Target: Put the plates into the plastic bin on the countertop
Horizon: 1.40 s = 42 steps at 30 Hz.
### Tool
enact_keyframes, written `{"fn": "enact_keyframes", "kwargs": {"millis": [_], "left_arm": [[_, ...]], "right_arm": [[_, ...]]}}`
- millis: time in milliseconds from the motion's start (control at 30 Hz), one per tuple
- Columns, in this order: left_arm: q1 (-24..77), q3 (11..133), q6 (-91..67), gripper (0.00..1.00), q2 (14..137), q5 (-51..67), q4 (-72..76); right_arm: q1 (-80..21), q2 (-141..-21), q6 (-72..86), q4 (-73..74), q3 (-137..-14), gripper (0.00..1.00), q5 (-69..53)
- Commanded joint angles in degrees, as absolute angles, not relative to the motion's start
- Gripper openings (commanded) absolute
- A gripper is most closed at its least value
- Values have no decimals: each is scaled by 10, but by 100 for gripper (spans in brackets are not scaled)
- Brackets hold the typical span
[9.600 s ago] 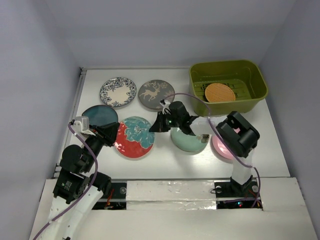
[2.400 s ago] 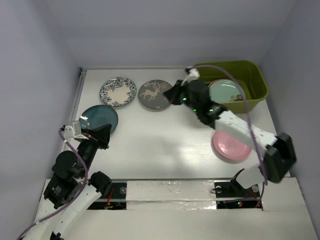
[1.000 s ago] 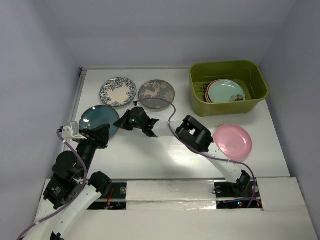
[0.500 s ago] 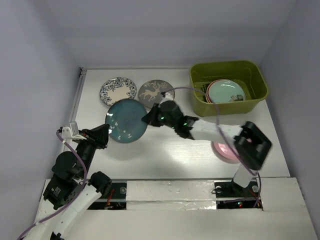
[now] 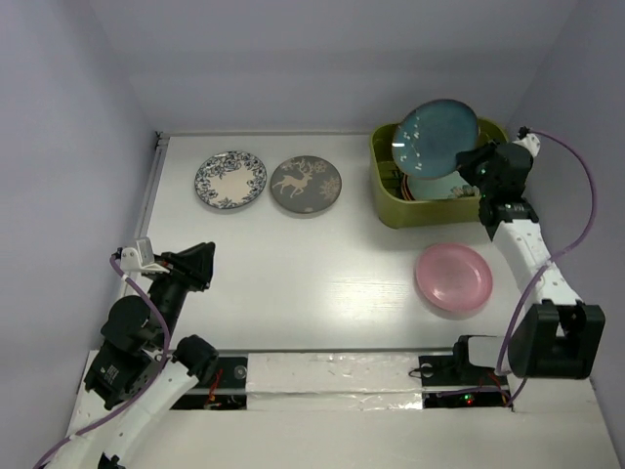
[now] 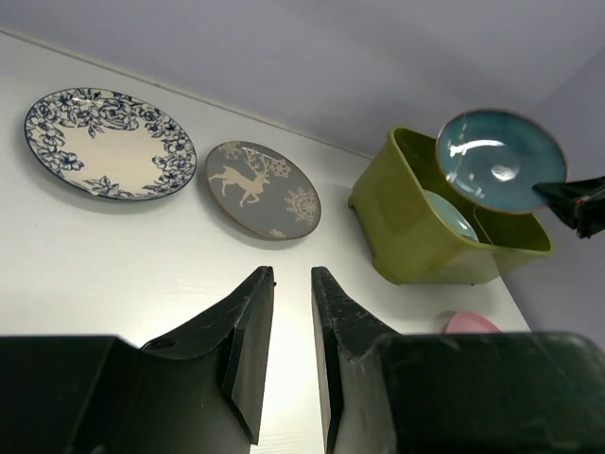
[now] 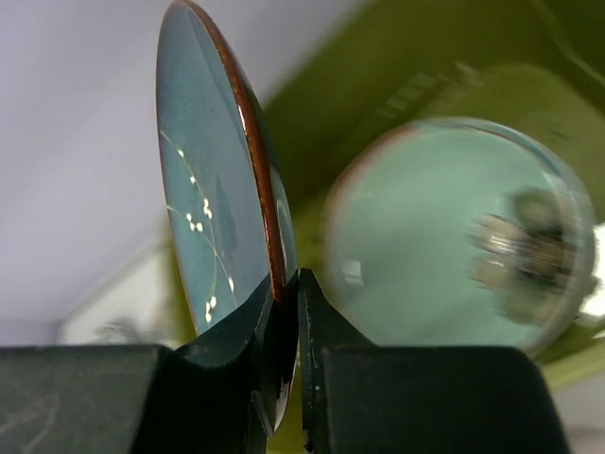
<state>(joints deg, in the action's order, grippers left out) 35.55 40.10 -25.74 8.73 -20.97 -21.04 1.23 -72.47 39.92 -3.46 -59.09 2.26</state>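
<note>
Gripping: the right claw [image 7: 288, 284] is clenched on the rim of the dark teal plate [image 7: 203, 218], both fingertips pinching its brown edge. The plate is held at a slant.
Plate position: at the upper right of the overhead view, the teal plate hangs tilted above the left half of the green bin [image 5: 444, 213]. It seems clear of the walls.
Inside the bin: a mint plate [image 5: 441, 186] lies on top, with the edges of other plates showing under it at the left.
Step in hand: probably lowering the teal plate onto that stack.
Doing it well: tip the plate flat first and keep its lower edge off the bin's rim. Centre it over the mint plate and let go only once it rests. Dropped from a height, it could chip or skid.
Left claw: the left claw [image 6: 291, 284] sits at the lower left of the overhead view, well above the table [image 5: 322, 264]. Its fingers are a narrow gap apart and hold nothing.
Waiting on the table: a pink plate [image 5: 454, 278] lies below the bin. A deer plate [image 5: 306, 183] and a flowered plate [image 5: 230, 179] lie side by side at the upper left.
</note>
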Motion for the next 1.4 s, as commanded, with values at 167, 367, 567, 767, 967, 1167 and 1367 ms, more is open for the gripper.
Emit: {"fn": "enact_keyframes", "kwargs": {"millis": [167, 367, 567, 767, 967, 1167, 1367], "left_arm": [[356, 410, -255, 21, 102, -191, -191], [356, 415, -257, 27, 159, -135, -175], [356, 389, -306, 29, 239, -15, -94], [368, 368, -335, 31, 307, -6, -27], [444, 368, -343, 34, 381, -66, 14], [556, 395, -343, 34, 516, -153, 62], [634, 472, -332, 20, 694, -190, 102]], "right_arm": [[96, -828, 345, 13, -699, 0, -108], [101, -881, 336, 43, -710, 1, -114], [101, -920, 302, 90, -723, 42, -44], [101, -908, 307, 100, -709, 81, 35], [101, -828, 308, 89, -695, 95, 82], [101, -734, 330, 78, -678, 88, 41], [92, -557, 374, -17, -540, 0, -58]]}}
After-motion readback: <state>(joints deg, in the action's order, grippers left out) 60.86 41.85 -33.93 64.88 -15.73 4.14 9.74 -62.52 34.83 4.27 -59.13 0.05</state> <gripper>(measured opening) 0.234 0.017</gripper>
